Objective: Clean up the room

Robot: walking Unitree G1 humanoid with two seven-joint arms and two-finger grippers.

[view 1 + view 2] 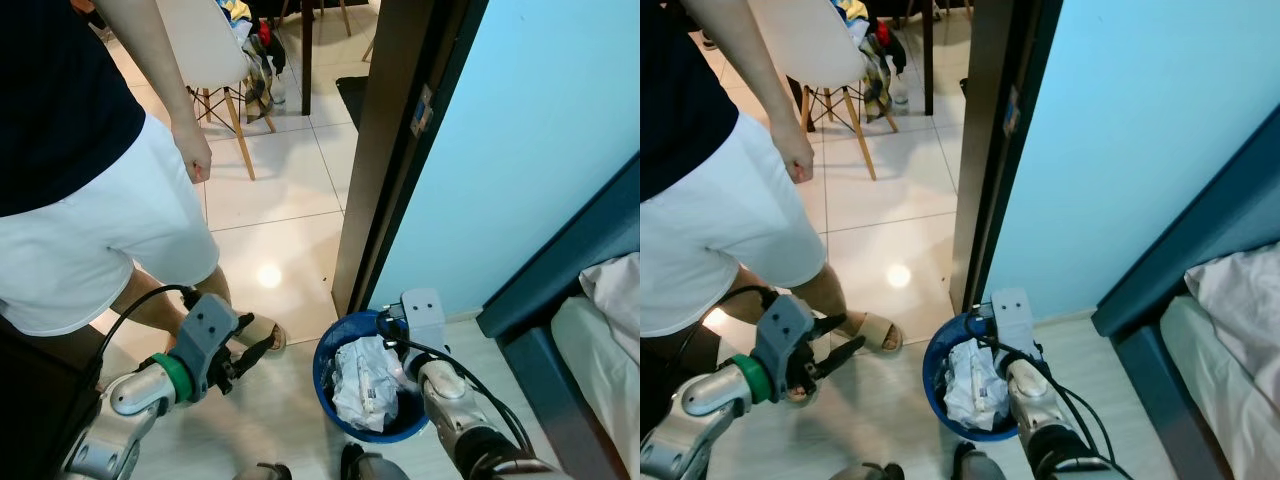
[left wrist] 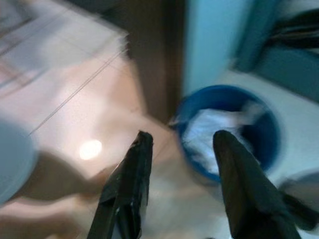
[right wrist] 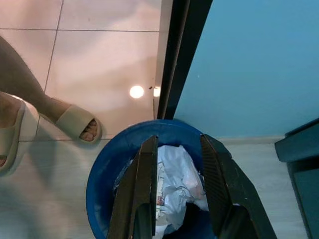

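Note:
A round blue bin (image 1: 330, 352) stands on the floor at the foot of the dark door frame, with crumpled white paper waste (image 1: 362, 385) inside. My right gripper (image 3: 178, 141) hovers just above the bin's far rim, open and empty; the white waste shows between its fingers. Left of the bin and above the floor tiles, my left gripper (image 1: 252, 354) points toward the bin. It is open with nothing held, and the left wrist view is blurred.
A person in white shorts (image 1: 100, 240) stands close on my left, a sandalled foot (image 1: 262, 335) near my left gripper. The door frame (image 1: 385, 170) and blue wall rise behind the bin. A bed (image 1: 590, 330) lies to the right. A white chair (image 1: 205, 50) stands farther back.

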